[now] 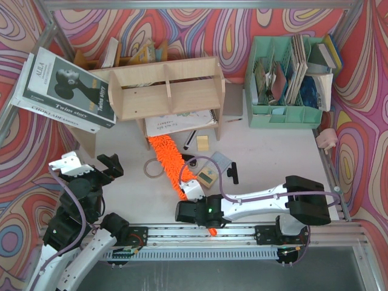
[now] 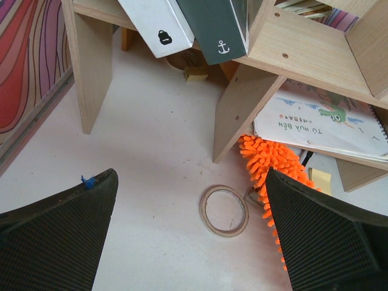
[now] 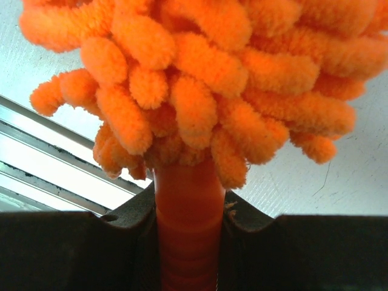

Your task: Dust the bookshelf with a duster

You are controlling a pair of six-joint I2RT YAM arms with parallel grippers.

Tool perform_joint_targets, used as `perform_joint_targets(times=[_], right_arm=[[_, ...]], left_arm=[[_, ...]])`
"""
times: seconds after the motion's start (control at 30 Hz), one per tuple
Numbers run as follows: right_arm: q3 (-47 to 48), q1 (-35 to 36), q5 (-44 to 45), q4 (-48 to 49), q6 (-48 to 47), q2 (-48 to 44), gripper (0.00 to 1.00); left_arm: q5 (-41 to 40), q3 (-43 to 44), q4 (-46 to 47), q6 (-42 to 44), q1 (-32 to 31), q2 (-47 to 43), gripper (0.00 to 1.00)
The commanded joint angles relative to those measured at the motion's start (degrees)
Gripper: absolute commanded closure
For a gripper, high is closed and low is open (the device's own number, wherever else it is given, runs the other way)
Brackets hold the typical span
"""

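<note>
The right gripper (image 3: 189, 206) is clamped on the handle of the orange duster (image 1: 170, 160), whose fluffy head lies on the tabletop (image 1: 267, 151) with its tip under the bookshelf (image 1: 167, 91), while the left gripper (image 1: 113, 165) hovers wide open.

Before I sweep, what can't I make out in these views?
Top view: far tip of the duster hidden under the bookshelf.
Right wrist view: duster fluff covers the upper part of the frame, blocking the shelf.
Left wrist view: bookshelf's upper tier cut off by the top edge.
Top view: titles in the green organiser too small to read.
</note>
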Motion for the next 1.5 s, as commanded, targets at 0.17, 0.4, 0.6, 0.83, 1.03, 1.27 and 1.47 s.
perform_joint_targets(times=[0.17,0.4,0.6,0.83,1.03,1.27,1.47], right_arm=[[-3.91,-0.95,5.06,-6.74,9.71,-5.48,1.00],[-9.55,-0.91,6.72,-13.19,19.40,-13.36,1.00],[-8.33,-0.96,6.14,-5.57,12.31,-12.92,1.00],[-2.04,-1.01,6.06,-2.74,6.51,-4.89,1.00],[-5.10,-1.24,6.86,-5.90,9.80,-7.72,1.00],[-9.83,-1.89,7.92,-15.23,20.73,-13.34,1.00],[-13.61,-2.84,7.07,-18.07,25.79,-17.27,1.00]], left_arm=[[-0.27,0.57,0.10,-0.20,0.33,-0.27,0.02],[-0.14,0.57,0.07,-0.24,0.35,-0.36,0.02],[-0.01,0.58,0.07,-0.24,0.35,-0.27,0.02],[-0.29,0.57,-0.11,-0.24,0.35,-0.52,0.02],[-0.19,0.51,0.03,-0.33,0.28,-0.54,0.02],[0.15,0.57,0.16,-0.31,0.36,-0.07,0.02],[-0.08,0.55,0.13,-0.33,0.34,-0.27,0.02]])
